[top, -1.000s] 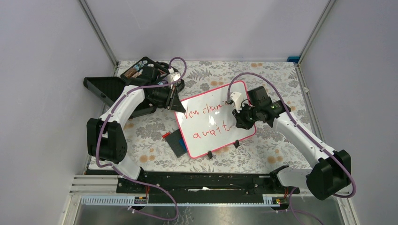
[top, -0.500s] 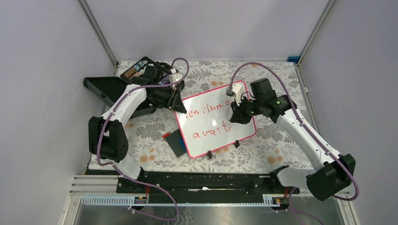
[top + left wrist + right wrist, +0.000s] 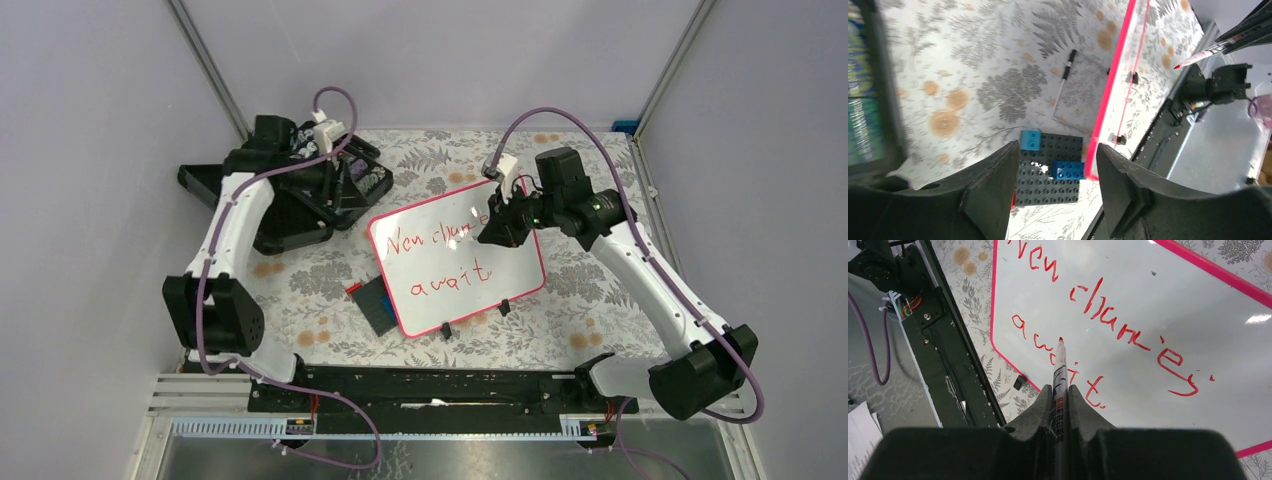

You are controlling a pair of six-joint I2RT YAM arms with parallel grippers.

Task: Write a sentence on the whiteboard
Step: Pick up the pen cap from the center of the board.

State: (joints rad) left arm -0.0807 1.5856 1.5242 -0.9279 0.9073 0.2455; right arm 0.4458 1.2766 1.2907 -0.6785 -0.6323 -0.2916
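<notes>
Now the left gripper [image 3: 1057, 150] has drawn back from the whiteboard's [image 3: 520, 262] left corner to the black tray [image 3: 300, 215] beside it, jaws apart and empty. The right gripper [image 3: 1060, 390] stays clamped on the marker [image 3: 1059, 365], its tip seemingly lifted above the sentence [image 3: 452, 278]. Unsteadied on the table [image 3: 600, 300], the board suggests writing is finished.

The whiteboard [image 3: 1148, 290] runs past the right wrist view's edges; above it the marker's [image 3: 1060, 365] rear is buried in the right hand [image 3: 1060, 391].
</notes>
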